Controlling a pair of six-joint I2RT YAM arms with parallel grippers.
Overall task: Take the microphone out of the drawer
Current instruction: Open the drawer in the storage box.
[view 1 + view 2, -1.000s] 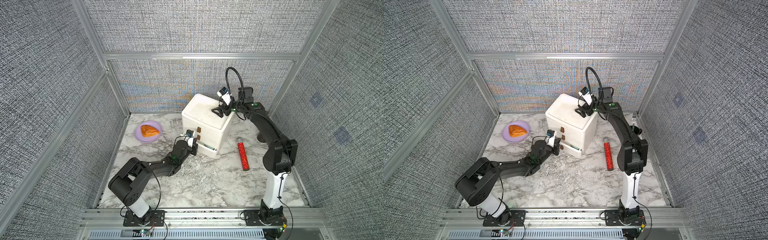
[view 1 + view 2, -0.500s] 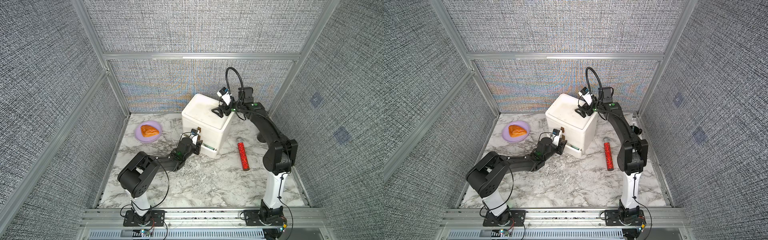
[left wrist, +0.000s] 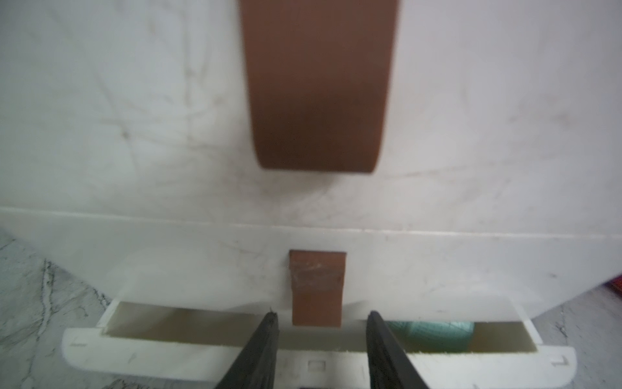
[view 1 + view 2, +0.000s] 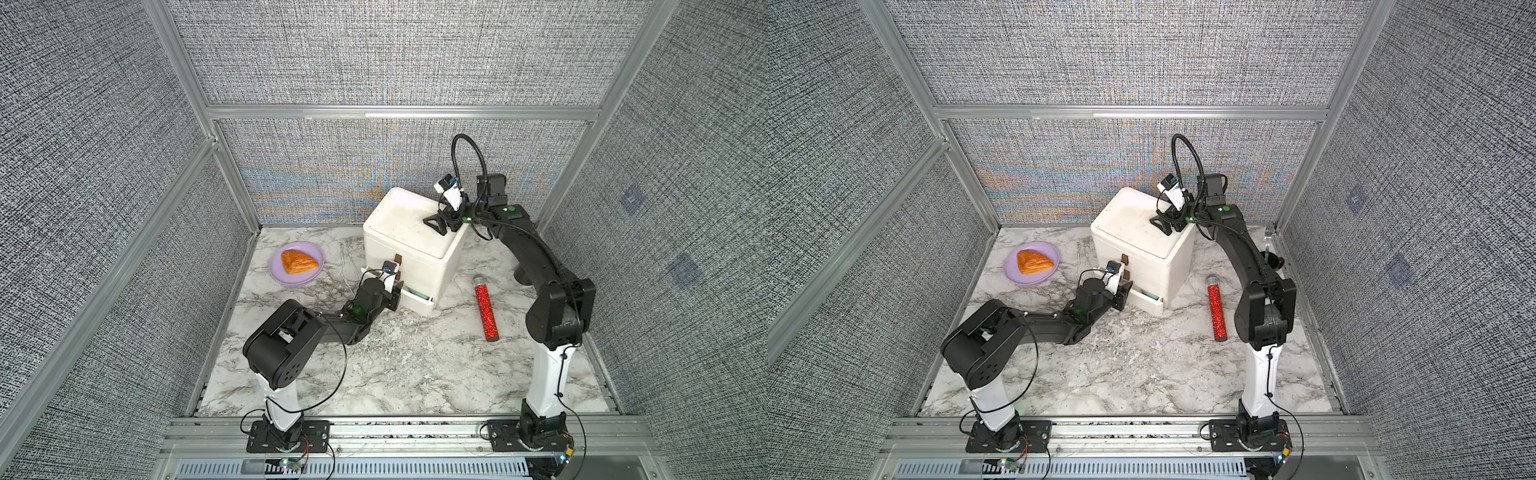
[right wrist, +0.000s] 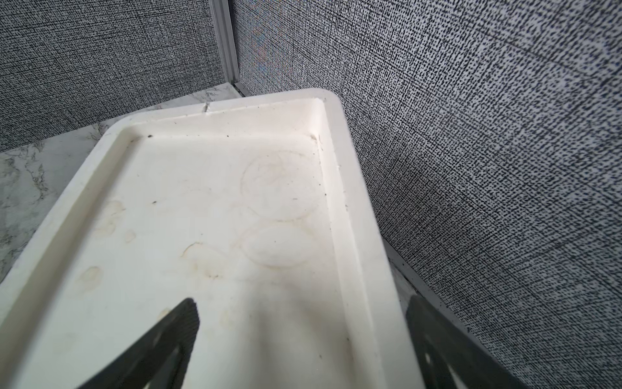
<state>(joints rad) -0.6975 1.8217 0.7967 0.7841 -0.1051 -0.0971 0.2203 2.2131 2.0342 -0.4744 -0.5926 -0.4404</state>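
Note:
The microphone (image 4: 486,309), red glitter with a silver head, lies on the marble right of the white drawer unit (image 4: 409,232) in both top views (image 4: 1217,307). The unit's bottom drawer (image 4: 415,297) stands slightly pulled out. My left gripper (image 3: 323,316) is open just in front of that drawer (image 3: 168,357), with nothing between its jaws. A brown tab (image 3: 316,289) hangs beyond the tips. A teal thing (image 3: 434,333) shows inside the drawer. My right gripper (image 5: 302,301) is open wide, straddling the right rim of the unit's top (image 5: 353,208).
A purple plate (image 4: 276,274) with a pastry (image 4: 297,262) sits at the back left of the table. The cell's grey walls stand close behind and beside the unit. The right arm's elbow (image 4: 559,307) hangs just right of the microphone.
My left gripper has gone from shut to open at the drawer front, and the left arm's shoulder and elbow have swung right. The right arm, the drawer and the microphone have not moved.

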